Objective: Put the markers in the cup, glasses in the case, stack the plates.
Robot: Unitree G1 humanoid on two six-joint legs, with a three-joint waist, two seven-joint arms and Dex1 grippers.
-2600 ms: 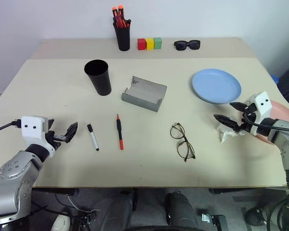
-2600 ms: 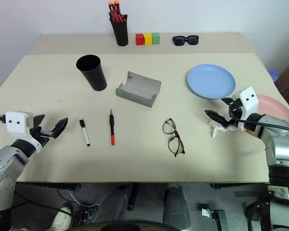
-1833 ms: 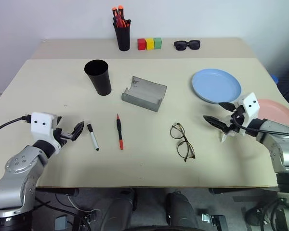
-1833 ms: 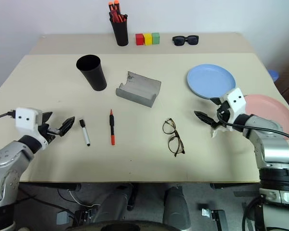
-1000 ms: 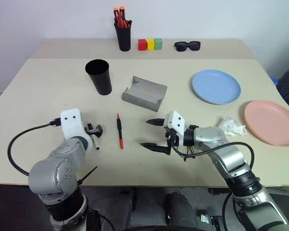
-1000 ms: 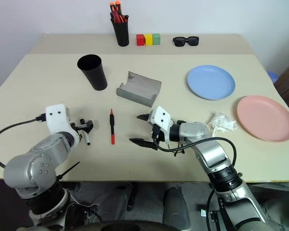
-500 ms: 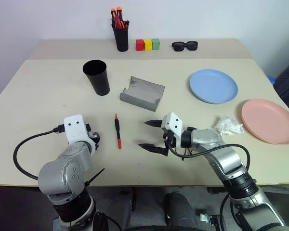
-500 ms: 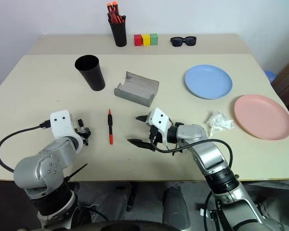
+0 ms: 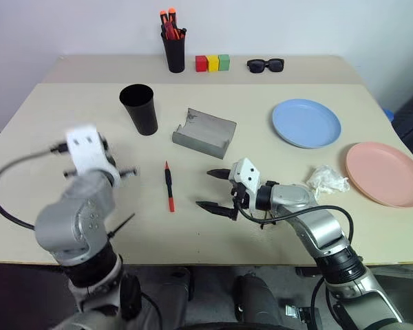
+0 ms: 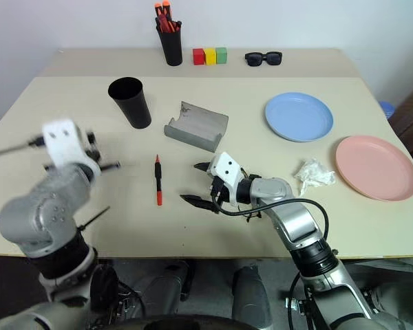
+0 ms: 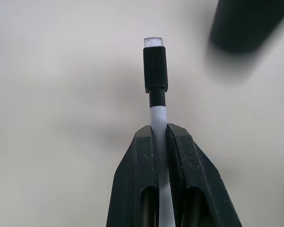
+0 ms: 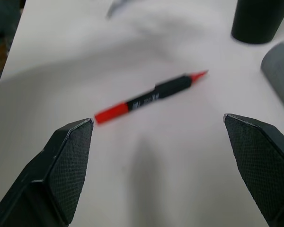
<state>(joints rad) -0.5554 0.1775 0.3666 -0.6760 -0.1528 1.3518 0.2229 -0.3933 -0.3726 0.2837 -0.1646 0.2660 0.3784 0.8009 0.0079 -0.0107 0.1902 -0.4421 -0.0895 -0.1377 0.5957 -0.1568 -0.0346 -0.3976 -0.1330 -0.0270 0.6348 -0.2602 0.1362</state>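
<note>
Contact with the desk (image 9: pixel 69 117) has been broken by the white marker (image 11: pixel 157 106): a second ago it lay beside the red marker (image 9: pixel 169 187), and it is now clamped between the fingers of the left hand (image 11: pixel 159 142), black cap outward, lifted clear of the surface. That hand was wide open a second ago and has since been clenched on the barrel. The black cup (image 9: pixel 140 110) is seen as a dark blur just beyond the cap in the left wrist view, so the first marker is judged ready to be carried over its mouth and dropped in. The right hand (image 9: pixel 219 190) is held spread wide and empty above the desk, with the red marker in front of its fingers and the glasses (image 9: pixel 265 221) largely hidden beneath its wrist; either may be intended next. The grey case (image 9: pixel 204 133) lies open behind, and the blue plate (image 9: pixel 306 123) and pink plate (image 9: pixel 384 173) are not yet stacked.
</note>
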